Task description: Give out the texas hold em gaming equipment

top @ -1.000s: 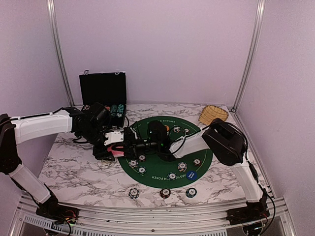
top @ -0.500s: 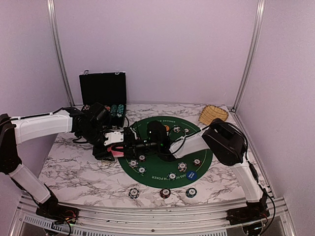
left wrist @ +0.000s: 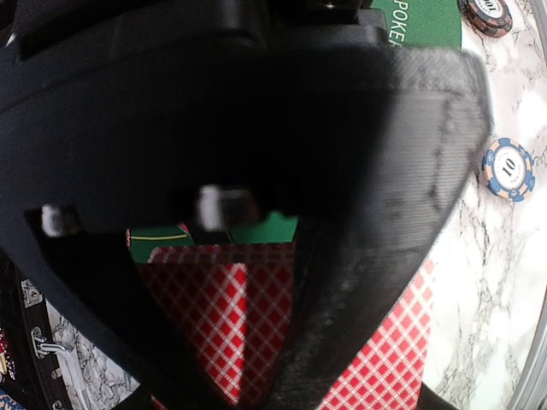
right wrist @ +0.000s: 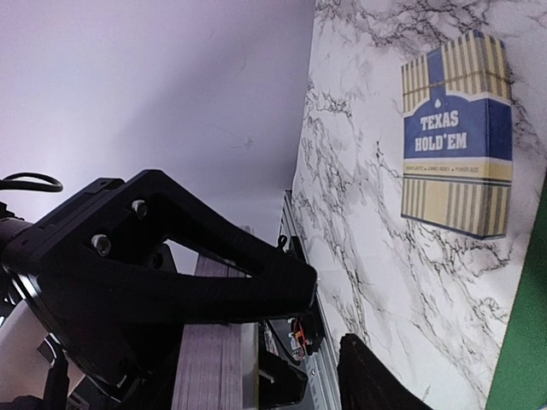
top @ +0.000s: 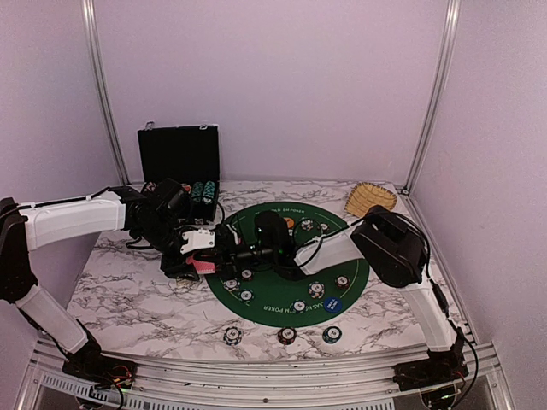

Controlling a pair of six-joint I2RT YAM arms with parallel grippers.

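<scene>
Left hand (top: 197, 249), centre-left of top view, gripped the red-backed playing cards (left wrist: 214, 333); right hand (top: 228, 247) just beside it, fingers spread.

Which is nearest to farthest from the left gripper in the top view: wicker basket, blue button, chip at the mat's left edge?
From the left gripper:
1. chip, on the mat's left edge, close by.
2. blue button, mat's near-right part.
3. wicker basket, far right corner.

Reads "TEXAS HOLD'EM" on card box (right wrist: 457, 137), upper right. "10" on blue-white chip (left wrist: 508, 169), right edge. "POKER" on green mat (left wrist: 436, 26), top right.
</scene>
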